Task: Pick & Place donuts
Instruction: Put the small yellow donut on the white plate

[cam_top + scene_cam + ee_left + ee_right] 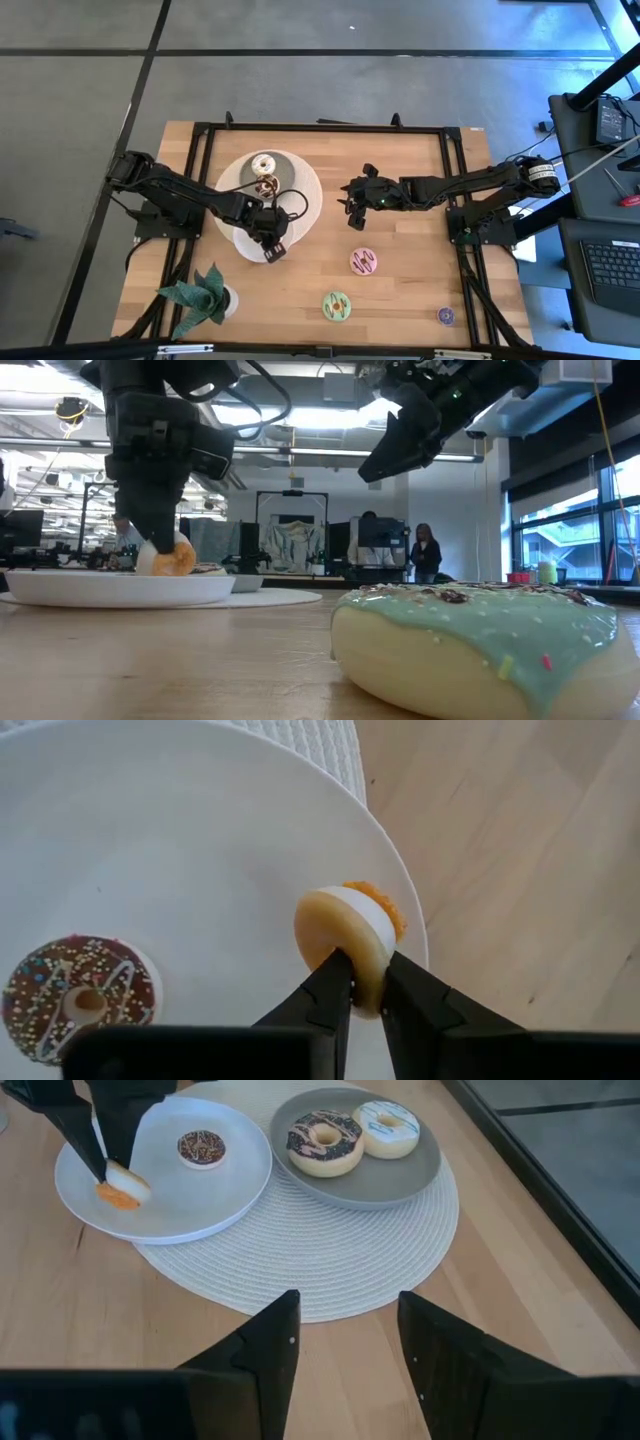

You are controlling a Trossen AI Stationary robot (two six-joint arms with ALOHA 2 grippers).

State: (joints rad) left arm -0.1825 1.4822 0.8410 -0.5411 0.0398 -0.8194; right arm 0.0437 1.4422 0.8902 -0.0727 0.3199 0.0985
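Note:
My left gripper [272, 246] is over the white plate [243, 240], shut on a small orange-iced donut [350, 932], which also shows in the right wrist view [120, 1186]. A small chocolate sprinkled donut [80, 998] lies flat on the same plate. A grey plate [425, 1175] holds a chocolate donut [324, 1140] and a white-iced donut [388, 1128]. Pink [364, 262], green [336, 305] and purple [446, 316] donuts lie on the bare wood. My right gripper [345, 1345] hangs open above the table right of the placemat. My left gripper pinches the orange donut's ring [362, 988] between its two fingers, coming from above and pointing down. The donut stands on edge, icing to one side, at the white plate's rim area [405, 920]. Whether it rests on the plate or hangs just above it, I cannot tell.
Both plates sit on a round woven placemat [330, 1260]. A potted green plant [202, 296] stands near the table's near left corner. The green donut fills the low view's foreground [480, 645]. Bare wood lies between the placemat and the loose donuts. People stand in the room behind.

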